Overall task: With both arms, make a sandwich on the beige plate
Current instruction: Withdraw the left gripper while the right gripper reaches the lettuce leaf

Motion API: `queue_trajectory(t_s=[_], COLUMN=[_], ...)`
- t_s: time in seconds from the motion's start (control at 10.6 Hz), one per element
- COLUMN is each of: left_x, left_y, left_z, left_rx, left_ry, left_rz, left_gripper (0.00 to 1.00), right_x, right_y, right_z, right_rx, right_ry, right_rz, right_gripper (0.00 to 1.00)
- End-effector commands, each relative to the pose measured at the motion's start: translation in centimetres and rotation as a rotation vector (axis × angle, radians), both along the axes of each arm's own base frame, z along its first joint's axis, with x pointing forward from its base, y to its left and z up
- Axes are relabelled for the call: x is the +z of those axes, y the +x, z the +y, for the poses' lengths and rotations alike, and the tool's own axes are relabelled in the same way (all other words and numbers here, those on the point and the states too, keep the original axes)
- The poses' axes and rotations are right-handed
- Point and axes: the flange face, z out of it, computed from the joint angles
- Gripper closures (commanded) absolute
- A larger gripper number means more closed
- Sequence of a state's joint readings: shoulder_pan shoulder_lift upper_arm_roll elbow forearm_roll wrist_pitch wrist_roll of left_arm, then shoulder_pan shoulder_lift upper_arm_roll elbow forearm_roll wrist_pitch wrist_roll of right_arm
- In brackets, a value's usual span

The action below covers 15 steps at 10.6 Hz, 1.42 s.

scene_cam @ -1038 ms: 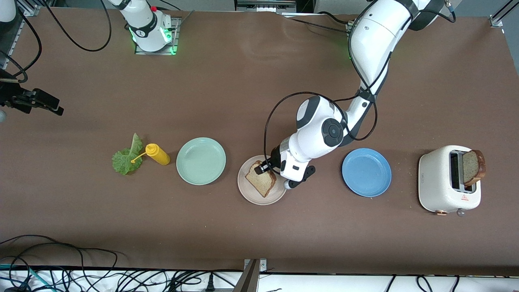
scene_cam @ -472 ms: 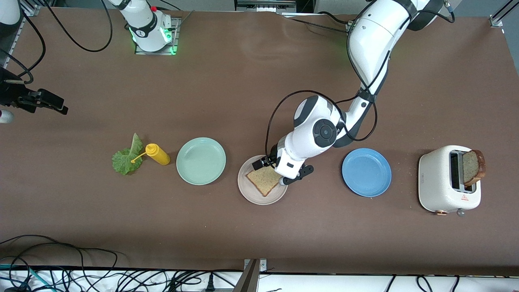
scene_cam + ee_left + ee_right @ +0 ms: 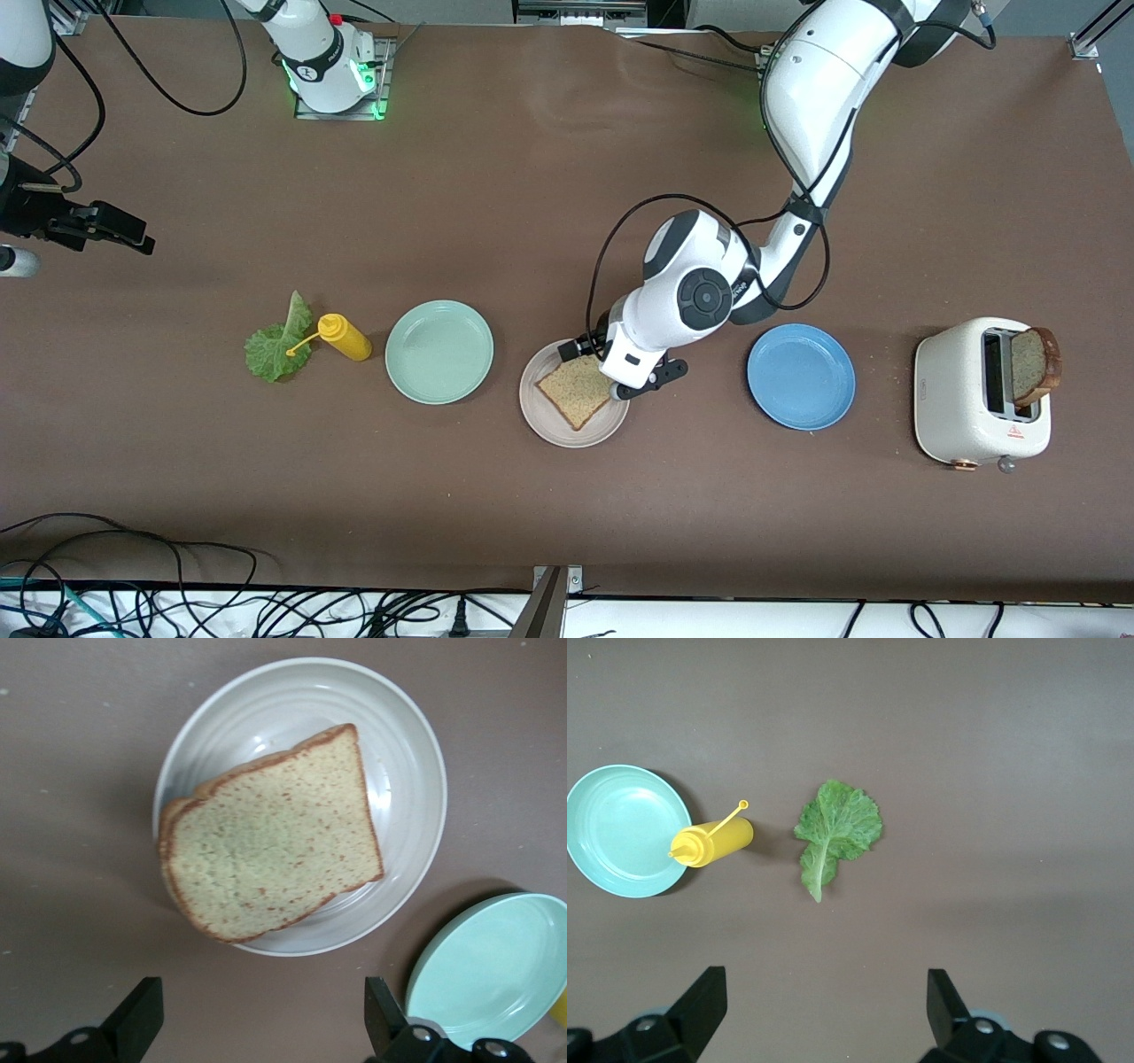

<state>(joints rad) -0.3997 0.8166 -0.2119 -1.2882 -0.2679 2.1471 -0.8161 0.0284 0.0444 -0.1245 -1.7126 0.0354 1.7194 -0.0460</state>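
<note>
1. The square light-brown bread slice [image 3: 576, 392] lies flat on the round pale beige plate [image 3: 542, 425], between the mint-green plate [image 3: 439, 352] and blue plate [image 3: 801, 376].
2. The left gripper [image 3: 259, 1014] hangs over it, fingers spread wide and empty; it should lift straight up.
3. A second ago it held the slice tilted.
4. The right gripper [image 3: 819, 1005], wide open, waits above the ruffled green lettuce leaf [image 3: 835, 833].

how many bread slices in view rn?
2. One light-brown square bread slice lies flat on the round beige plate, under the left pincer. The other slice stands in the white toaster near the table's right edge. None visibly hidden.
</note>
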Motion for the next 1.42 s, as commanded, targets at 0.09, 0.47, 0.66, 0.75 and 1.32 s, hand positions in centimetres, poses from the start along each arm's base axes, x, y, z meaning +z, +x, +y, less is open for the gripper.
queue_trajectory(t_s=[0.09,0.47,0.66,0.75,1.32], left_x=[6.1,11.4,15.2,17.3,27.4], left_y=[2.0,2.3,2.8,2.8,0.9], left_z=[6.0,11.2,14.8,17.0,28.0], left_rx=[-0.102,-0.200,-0.210,-0.257,-0.493], left_ry=[0.048,0.163,0.182,0.216,0.397], left_rz=[-0.035,-0.052,-0.081,-0.102,-0.158], left_gripper=[0.00,0.00,0.00,0.00,0.00], right_x=[-2.8,-6.9,-7.0,-7.0,-19.1], right_y=[2.0,4.7,5.2,5.3,3.6], right_z=[0.6,2.7,3.4,3.4,4.0], right_rx=[0.008,0.044,0.056,0.054,0.056], right_ry=[0.007,-0.017,-0.023,-0.022,-0.026], right_rz=[0.017,-0.008,-0.036,-0.037,0.048], right_gripper=[0.00,0.00,0.00,0.00,0.00])
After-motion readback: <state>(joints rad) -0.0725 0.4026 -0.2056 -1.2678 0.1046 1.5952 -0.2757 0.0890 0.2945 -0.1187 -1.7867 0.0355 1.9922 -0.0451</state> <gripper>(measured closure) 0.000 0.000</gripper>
